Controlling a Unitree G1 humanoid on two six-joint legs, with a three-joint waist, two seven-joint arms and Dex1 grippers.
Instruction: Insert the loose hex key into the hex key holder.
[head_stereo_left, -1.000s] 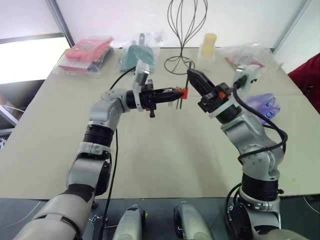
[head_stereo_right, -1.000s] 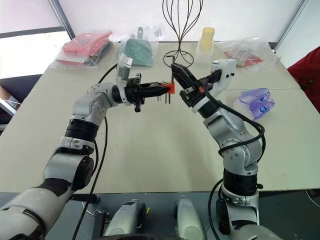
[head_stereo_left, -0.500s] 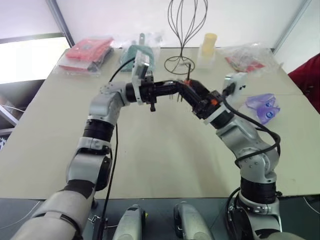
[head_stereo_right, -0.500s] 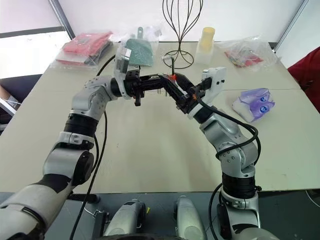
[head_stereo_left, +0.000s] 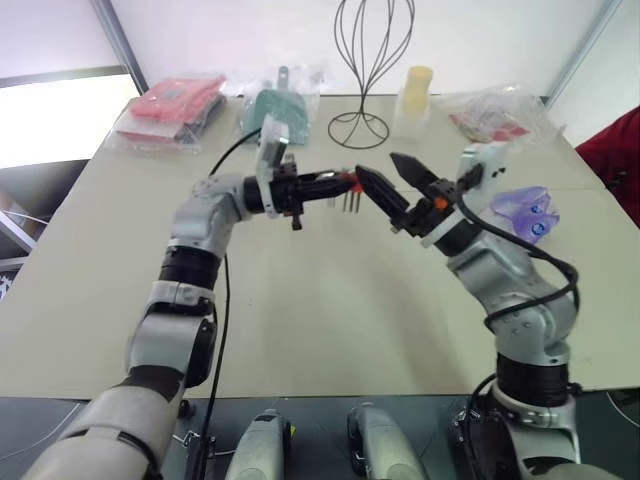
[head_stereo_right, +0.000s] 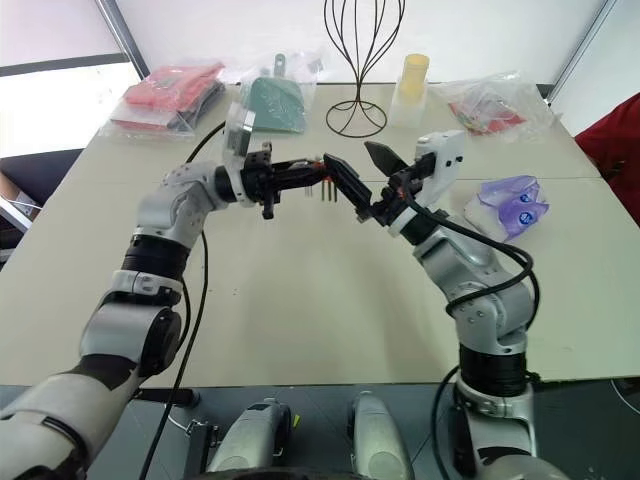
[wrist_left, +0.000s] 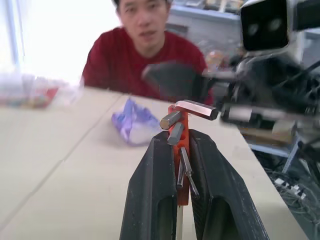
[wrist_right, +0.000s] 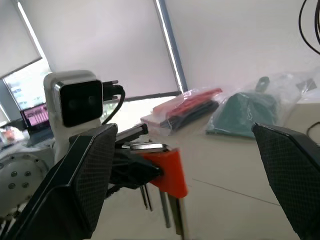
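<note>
Arms meet above the middle of the beige table (head_stereo_left: 300, 330), both raised clear of its top. The left arm reaches in from the left, bent at the elbow, its forearm running almost level toward the right. The left gripper (head_stereo_left: 338, 183) is clamped tight on the red hex key holder (wrist_left: 178, 150), pinching the block between its two black fingers (wrist_left: 152, 195). Short grey keys hang down from the holder's underside, and the loose hex key (wrist_left: 192, 108) sits at the holder's far end, its bent head lying across the top of the block. Just to the right, the right gripper (head_stereo_left: 388, 182) stands with its two fingers spread wide, holding nothing; one fingertip lies just beside the holder's tip, the other points up and away. The right arm rises from the lower right, folded sharply, its forearm angled up and leftward.
</note>
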